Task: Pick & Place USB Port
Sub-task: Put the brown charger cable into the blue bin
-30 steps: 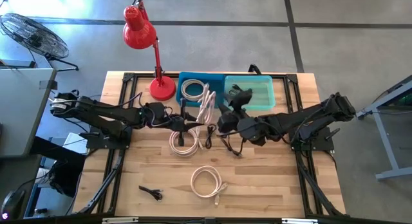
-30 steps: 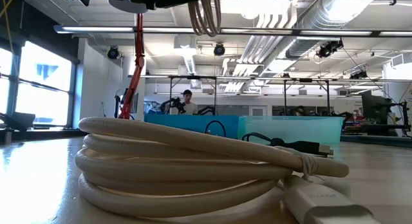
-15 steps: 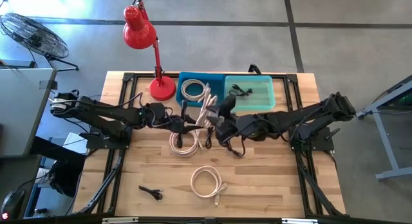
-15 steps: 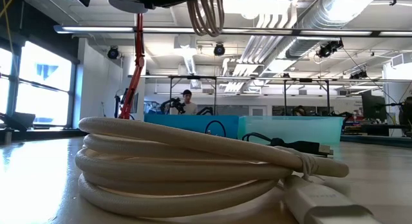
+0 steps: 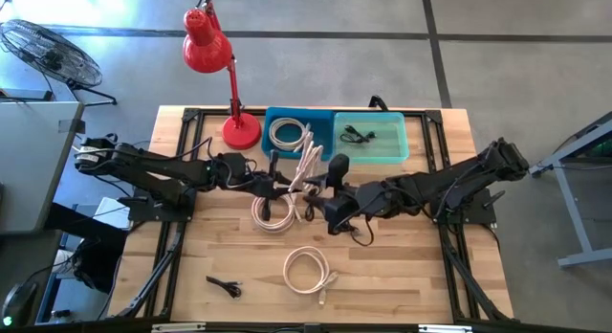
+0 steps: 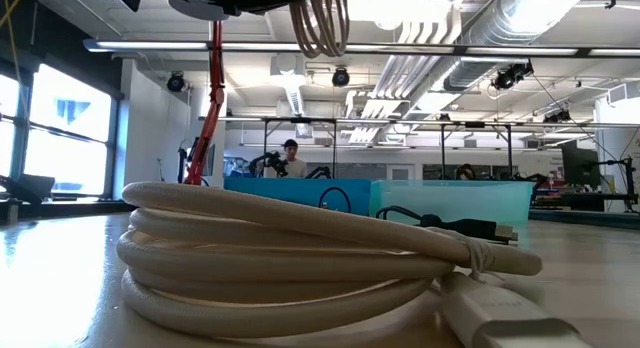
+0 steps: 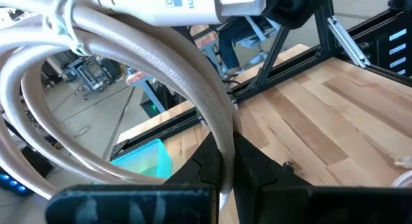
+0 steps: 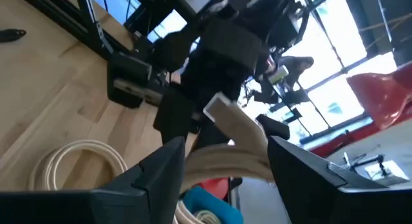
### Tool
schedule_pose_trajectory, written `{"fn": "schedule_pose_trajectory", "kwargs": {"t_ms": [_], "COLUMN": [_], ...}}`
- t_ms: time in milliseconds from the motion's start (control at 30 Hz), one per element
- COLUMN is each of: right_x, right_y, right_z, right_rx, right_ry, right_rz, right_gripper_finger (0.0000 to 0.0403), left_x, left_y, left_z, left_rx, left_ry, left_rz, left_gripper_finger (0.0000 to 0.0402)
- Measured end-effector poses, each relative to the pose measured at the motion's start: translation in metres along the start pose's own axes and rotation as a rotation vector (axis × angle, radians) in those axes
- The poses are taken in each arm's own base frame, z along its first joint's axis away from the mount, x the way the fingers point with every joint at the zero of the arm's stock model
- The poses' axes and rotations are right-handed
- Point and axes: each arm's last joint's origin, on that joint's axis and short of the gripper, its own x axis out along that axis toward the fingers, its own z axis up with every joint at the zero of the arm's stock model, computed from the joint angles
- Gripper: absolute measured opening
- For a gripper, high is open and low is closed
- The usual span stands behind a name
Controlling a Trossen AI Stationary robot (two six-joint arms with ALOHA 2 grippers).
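Fingers of the left gripper (image 5: 284,186) stay clamped on a white cable coil (image 5: 308,161) held above the table (image 5: 402,261), while the right gripper (image 5: 332,210), fingers apart, has drawn back from the teal bin (image 5: 394,152) toward that coil, suggesting a handover.

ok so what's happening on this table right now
The left gripper is shut on a coiled white cable and holds it in the air near the blue bin. The right gripper is open, just across from it above the table. Another white coil lies under the arms, one more nearer the front edge. The blue bin already holds a white cable, the teal bin a black one.
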Motion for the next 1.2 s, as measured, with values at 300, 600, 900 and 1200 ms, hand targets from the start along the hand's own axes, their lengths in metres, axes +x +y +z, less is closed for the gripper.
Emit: {"fn": "schedule_pose_trajectory", "kwargs": {"t_ms": [300,600,900,1200], "right_x": [-0.001,-0.003,-0.004,0.0], "right_y": [0.001,0.003,0.004,0.007], "right_z": [0.007,0.013,0.017,0.021], "right_rx": [0.101,0.194,0.307,0.424], "right_ry": [-0.107,-0.277,-0.339,-0.389], "right_rz": [0.066,0.256,0.347,0.405], "right_gripper_finger": [0.0216,0.0216,0.0216,0.0216], "left_x": [0.0,0.0,-0.001,-0.001], "left_y": [0.0,0.0,0.001,0.002], "left_z": [0.0,0.0,0.001,-0.001], "left_rx": [0.0,0.0,0.0,0.035], "left_ry": [0.0,0.0,0.004,0.041], "left_rz": [0.001,0.001,0.007,0.06], "left_gripper_finger": [0.0009,0.0009,0.0009,0.0009]}}
